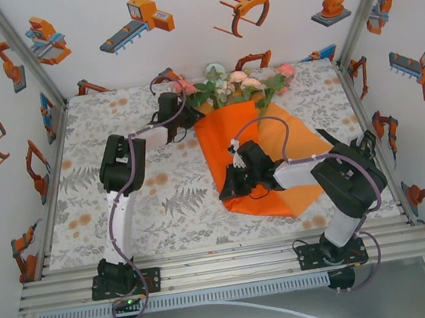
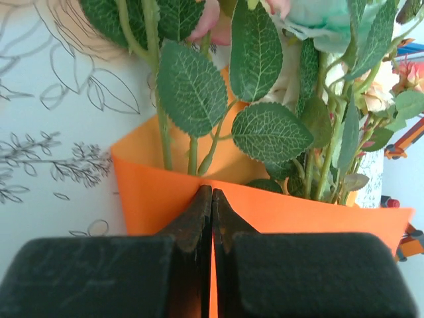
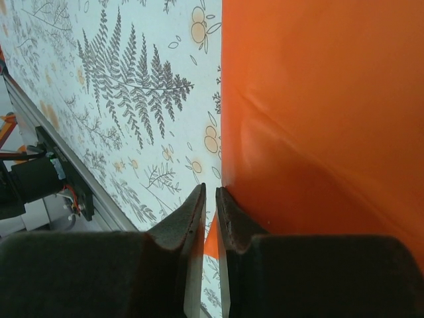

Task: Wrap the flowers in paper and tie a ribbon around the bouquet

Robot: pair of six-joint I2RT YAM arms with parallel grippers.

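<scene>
From the overhead camera I see the bright, thin orange paper sheet (image 1: 221, 138) lying mid-frame on the pale floral-print tablecloth (image 1: 162, 197). It is folded over the small bunch of pink, white and pale-green artificial roses (image 1: 234, 85), whose heads and leaves fan out past its upper edge, top centre.

My left gripper (image 1: 186, 111) sits at the sheet's upper left corner. On the left wrist camera the left gripper (image 2: 212, 195) has its jaws closed on the folded rim of the orange paper sheet (image 2: 152, 192), a sliver of orange between them. The artificial roses (image 2: 271, 132) show stems and leaves rising just behind.

My right gripper (image 1: 227, 191) is at the sheet's lower left edge. On the right wrist camera the right gripper (image 3: 211, 195) has its jaws almost together with a strip of orange in the slit. I read that as a pinch on the very margin of the orange paper sheet (image 3: 318, 119), with the tablecloth (image 3: 132, 79) to the left.

I judge this as mid-wrap: one flap is held at two points, the cone is not yet formed and nothing is tied.

What worries me:
- **Slipping:** the right pinch has so little paper that a sideways pull could slide it off and let the flap spring open.
- **Tearing:** if my two arms draw apart or move out of step, the thin sheet could tear or crease between them.
- **Dragging the flowers:** the left jaws sit close to the stems. Rolling the flap too far could snag leaves and drag the bunch out of line, or push stems out of the lower end.
</scene>
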